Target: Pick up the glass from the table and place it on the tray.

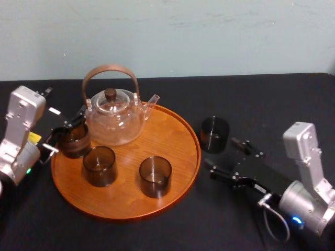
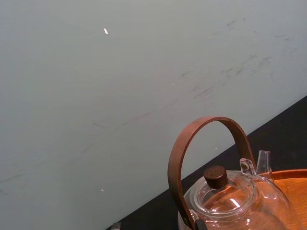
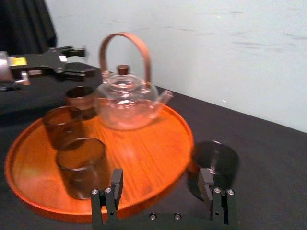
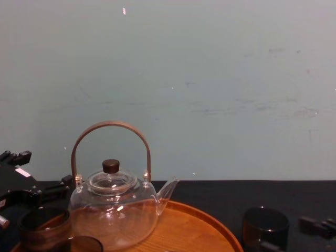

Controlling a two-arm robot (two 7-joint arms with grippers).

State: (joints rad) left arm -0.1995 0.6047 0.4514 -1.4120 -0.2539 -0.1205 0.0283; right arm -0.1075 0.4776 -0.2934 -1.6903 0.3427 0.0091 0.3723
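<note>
I count four smoky-brown glasses, one teapot (image 1: 112, 117) and one tray (image 1: 175, 138) on the black surface (image 1: 261, 99). Three of the glasses are at the tray and one is off it.

The lone glass (image 1: 215, 134) stands upright on the surface, just beside the tray's right rim and apart from the other three. My right hand (image 1: 220, 152) is raised above the surface just short of it. Its two fingers are spread wide and hold nothing, and their tips point toward the glass and the tray rim. In the right wrist view the lone glass sits just beyond one finger (image 3: 213, 191), not between the two.

On the tray, the middle glass (image 1: 99, 166) and the front glass (image 1: 155, 176) stand upright side by side on the near half, with a clear gap between them. The teapot stands behind them on the far left part, with its arched brown handle up and its spout toward the right. The third, the left-rim glass (image 1: 73, 140), is at the tray's left edge, close to the teapot's belly.

My left hand (image 1: 68, 130) is at that same edge with its fingers parted. From the head view they lie on the far side of the left-rim glass. From the right wrist view the hand looks higher than the glass and behind it. I cannot tell whether the fingers touch the glass.
</note>
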